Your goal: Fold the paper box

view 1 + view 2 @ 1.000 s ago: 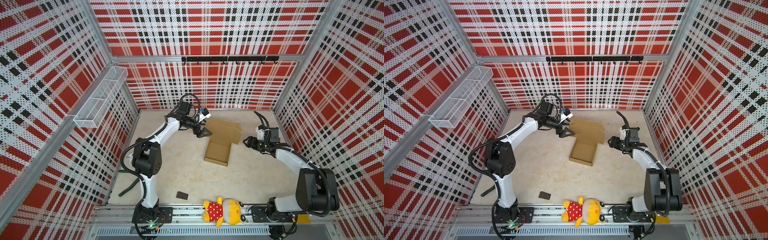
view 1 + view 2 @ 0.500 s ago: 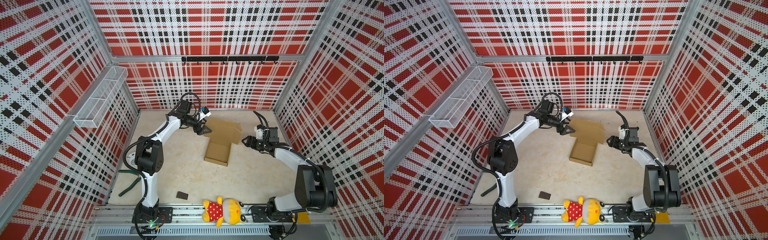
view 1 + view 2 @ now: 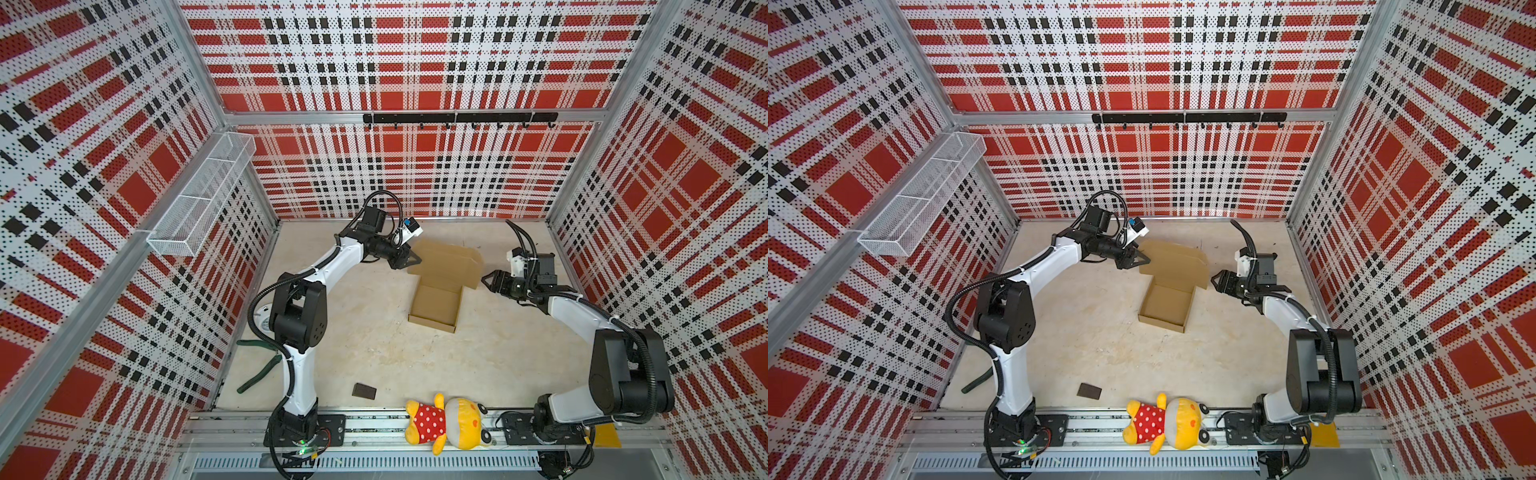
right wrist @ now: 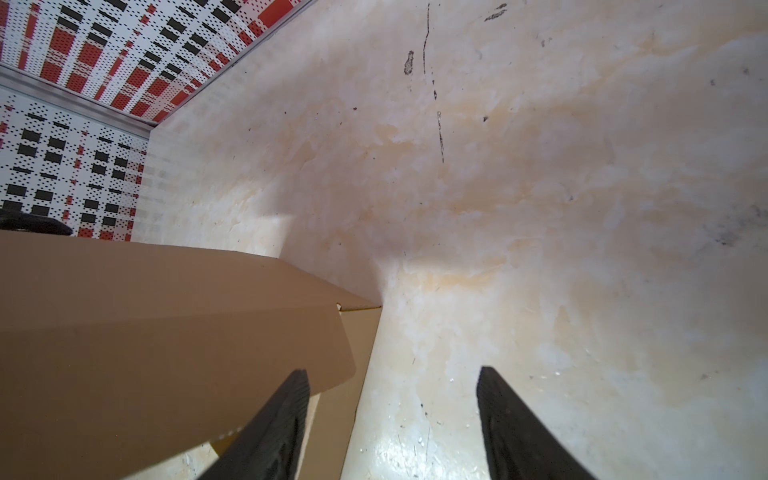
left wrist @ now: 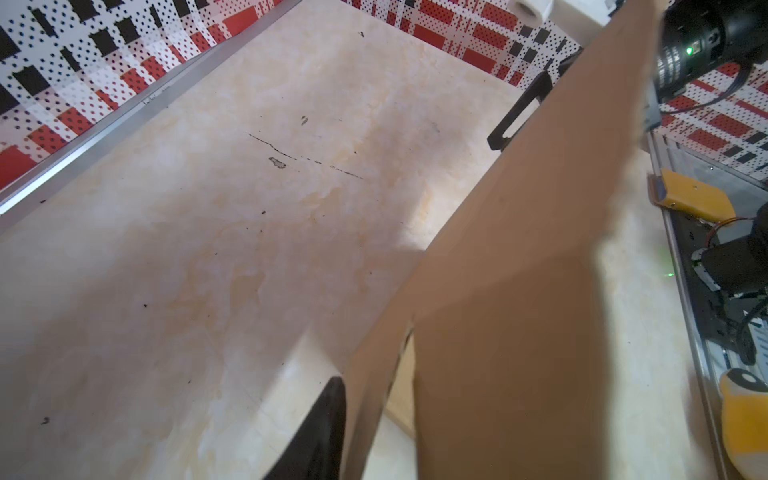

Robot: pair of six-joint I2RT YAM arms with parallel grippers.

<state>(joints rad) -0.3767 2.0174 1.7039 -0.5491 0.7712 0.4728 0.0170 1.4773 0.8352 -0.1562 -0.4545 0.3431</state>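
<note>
The left jaws sit at the raised lid of the paper box (image 3: pixel 446 268): one finger (image 5: pixel 322 432) touches it, the other is hidden behind it, so a grip cannot be told. The right jaws stand open, one finger (image 4: pixel 274 428) at the lid's opposite end. The tray rests on the bench (image 3: pixel 374 340).

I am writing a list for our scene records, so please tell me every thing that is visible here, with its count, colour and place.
paper box: one, brown, rear middle of the table, lid open
table: one, beige, under everything
block: one, dark brown, table front, left of the plush toy
plush toy: one, yellow with red dotted shirt, front edge
wire basket: one, white, left wall
hook rail: one, black, back wall
long thin item: one, dark green, left table edge; kind unclear
left hand: one, black, at the lid's left corner; grip unclear
right hand: one, black, open, beside the lid's right end
</note>
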